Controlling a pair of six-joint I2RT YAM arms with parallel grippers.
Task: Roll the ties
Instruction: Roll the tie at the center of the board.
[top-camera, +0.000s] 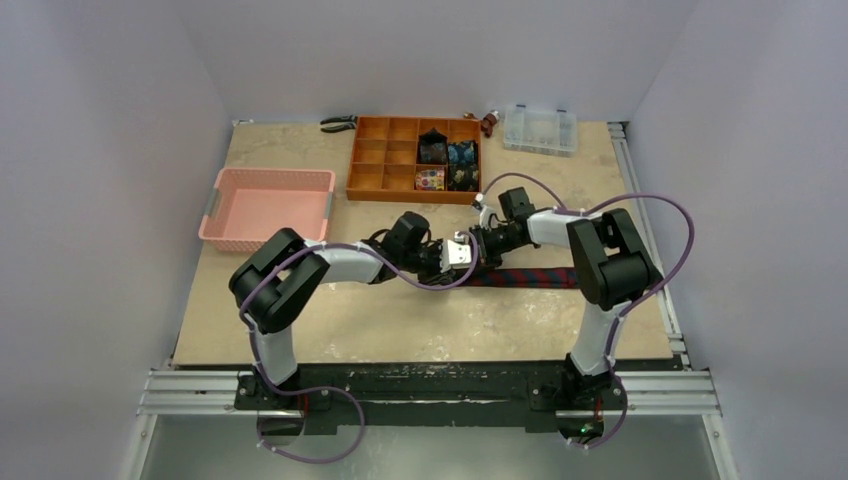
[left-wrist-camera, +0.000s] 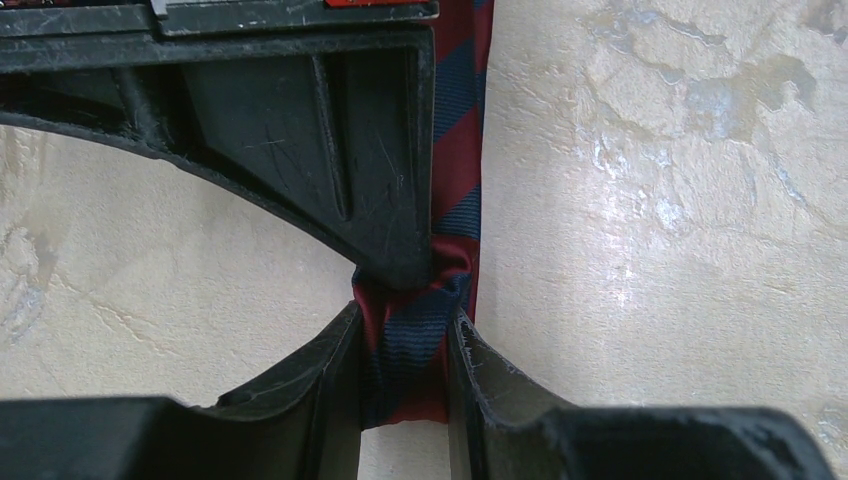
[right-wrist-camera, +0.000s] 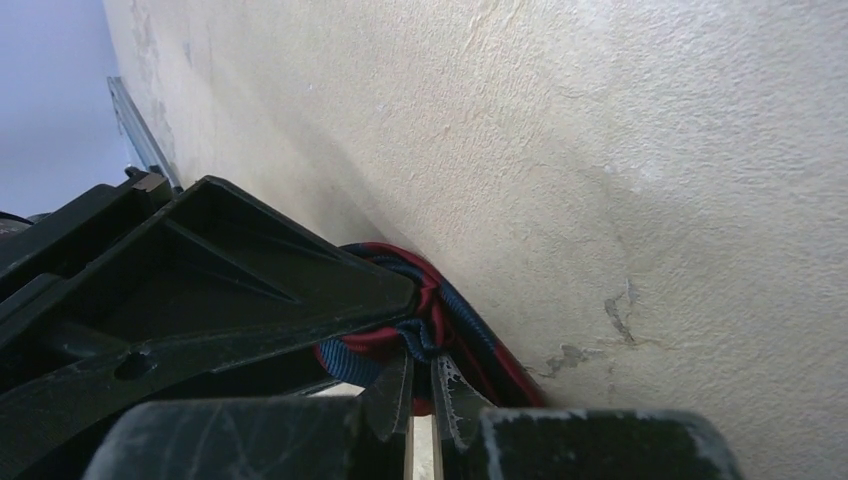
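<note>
With rolled ties (top-camera: 447, 160) already stowed in the orange organizer (top-camera: 365, 165), the striped tie (top-camera: 530, 277), stretched on the tabletop (top-camera: 300, 310) nearer than it, is judged barely begun, one end being pinched by the fingers of the left gripper (left-wrist-camera: 405, 340) and right gripper (right-wrist-camera: 420, 385).

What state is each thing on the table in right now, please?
striped tie, lying stretched along the table, one end bunched between both pincers
left pincer, shut on the striped tie
right pincer, shut on the striped tie
rolled ties, already rolled, sitting in the orange organizer compartments
</note>
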